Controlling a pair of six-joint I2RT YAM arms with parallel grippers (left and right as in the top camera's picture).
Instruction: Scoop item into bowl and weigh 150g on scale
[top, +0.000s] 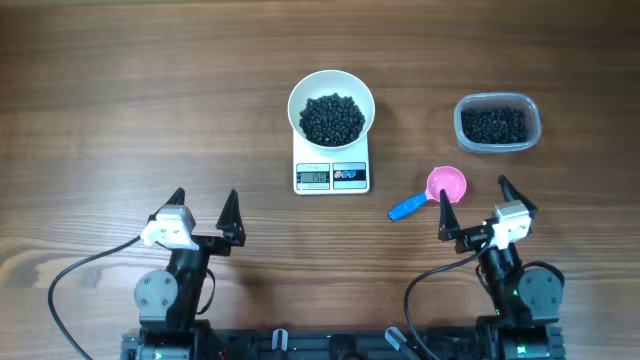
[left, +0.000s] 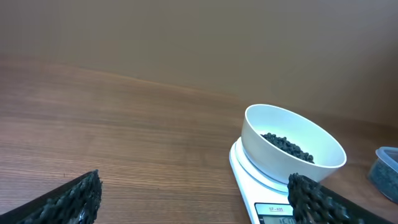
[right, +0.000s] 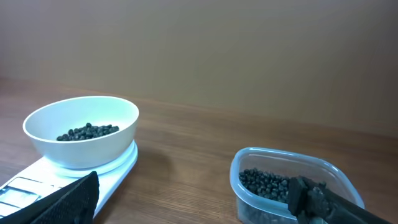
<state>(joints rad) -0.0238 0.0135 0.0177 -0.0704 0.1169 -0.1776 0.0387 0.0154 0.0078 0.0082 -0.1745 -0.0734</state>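
Bowl (top: 299, 98) holding item (top: 332, 118) sat on scale (top: 332, 165). Left gripper (top: 205, 195) and right gripper (top: 473, 187): jaws stood wide apart, empty. Scoop (top: 440, 188) lay just beside right gripper.

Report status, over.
Left gripper and right gripper open, empty. Bowl of black beads on scale. Pink scoop lies beside right gripper; nothing blocking.

The round white bowl (top: 298, 98) is set upright on the far part of the white scale (top: 331, 176), its display edge left uncovered. A dark heap of the item (top: 332, 119) is held in the bowl; more is seen well right of the scale.
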